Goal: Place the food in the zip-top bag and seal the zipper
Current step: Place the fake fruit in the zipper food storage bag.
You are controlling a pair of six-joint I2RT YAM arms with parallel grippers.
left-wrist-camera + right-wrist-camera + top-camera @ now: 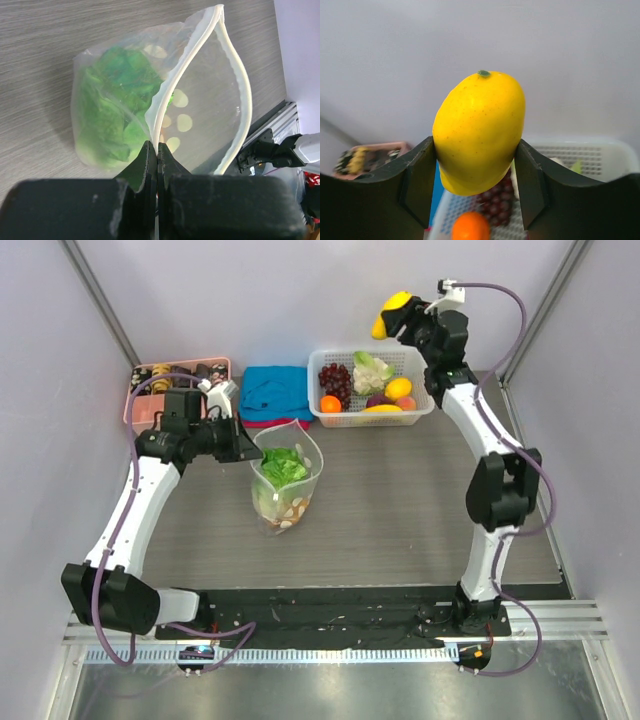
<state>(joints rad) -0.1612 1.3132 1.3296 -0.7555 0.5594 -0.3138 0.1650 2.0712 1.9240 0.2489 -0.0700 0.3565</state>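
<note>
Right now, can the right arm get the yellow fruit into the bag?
Probably yes. The left fingers pinch the zip-top bag at its rim so its mouth gapes upward, and nothing stands between it and the raised yellow fruit. Lettuce and pale round slices fill only part of it.

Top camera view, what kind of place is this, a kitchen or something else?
Probably a robot test booth, not a kitchen: plain walls box in a small table, the left arm and right arm are bolted to a metal rail at its near edge, and the white basket holds toy-looking fruit.
</note>
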